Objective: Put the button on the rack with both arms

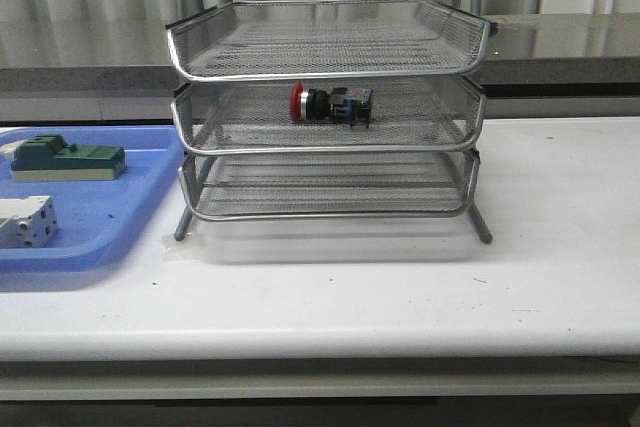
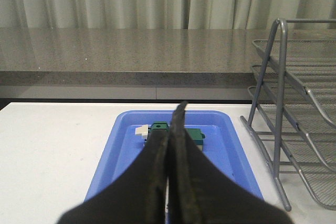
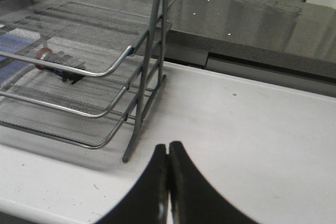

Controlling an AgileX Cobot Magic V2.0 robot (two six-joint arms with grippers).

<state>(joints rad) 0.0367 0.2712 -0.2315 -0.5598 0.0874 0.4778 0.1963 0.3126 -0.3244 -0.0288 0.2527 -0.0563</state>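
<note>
The button (image 1: 331,104) lies on its side in the middle tray of the rack (image 1: 327,112), red head pointing toward the robot's left, blue-black contact block toward the right. It sits roughly mid-tray, nothing touching it but the mesh. In the right wrist view it shows only as a dark blur with a red end through the wire (image 3: 56,66). Rack stands on the white table (image 1: 540,277), three tiers, top and bottom trays bare as far as the mesh lets me see.

To the rack's left, just beside it, a blue plastic tray (image 1: 100,232) holds a green block (image 1: 68,160) and a white block (image 1: 26,220) (the two apart from each other).

Neither arm appears in the front view. Left gripper (image 2: 168,145) hangs over the blue tray, fingers pressed together, nothing between them; the green block sits beyond the tips. Right gripper (image 3: 168,156) is over bare table on the rack's right side, near its frame leg, fingers also closed and empty.
</note>
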